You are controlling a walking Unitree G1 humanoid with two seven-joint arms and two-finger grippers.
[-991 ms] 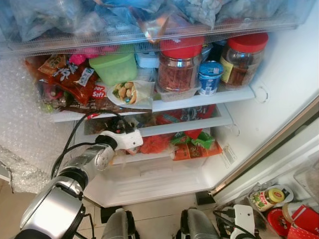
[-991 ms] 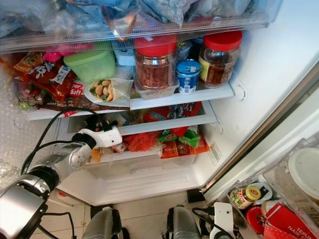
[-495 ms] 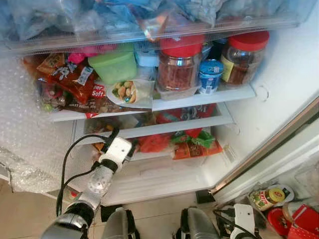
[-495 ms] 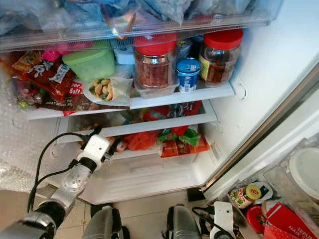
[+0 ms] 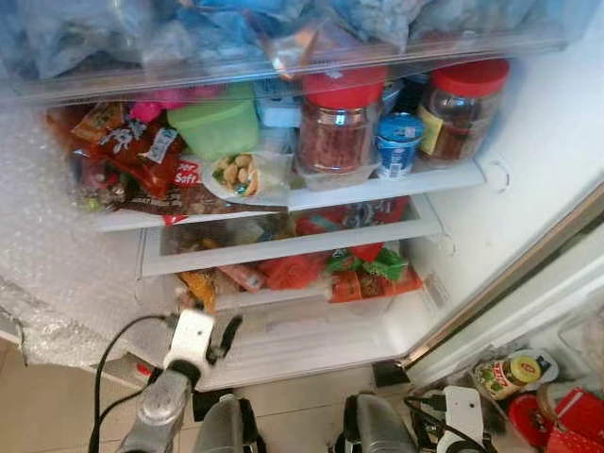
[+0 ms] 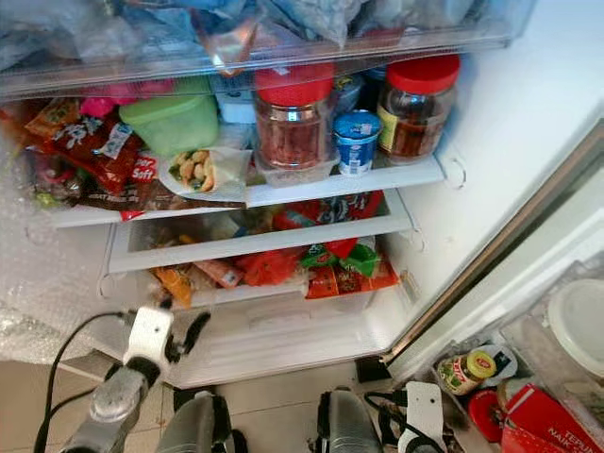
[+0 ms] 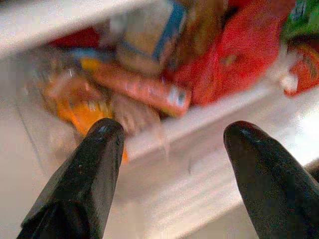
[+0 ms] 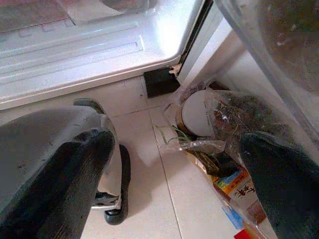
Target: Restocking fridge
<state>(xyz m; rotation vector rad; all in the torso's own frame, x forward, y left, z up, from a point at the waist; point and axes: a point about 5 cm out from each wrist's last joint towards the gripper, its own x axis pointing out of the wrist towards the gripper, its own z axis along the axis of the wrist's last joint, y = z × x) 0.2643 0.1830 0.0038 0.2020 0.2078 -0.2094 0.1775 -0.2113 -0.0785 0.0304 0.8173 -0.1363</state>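
Left gripper, fingers spread and empty, has withdrawn from the lower shelf and now hangs below and left of it, before the fridge's bottom drawer. Orange snack packets, formerly hidden behind the wrist, lie exposed under that shelf. Right gripper, open and empty, idles below-right near the floor.
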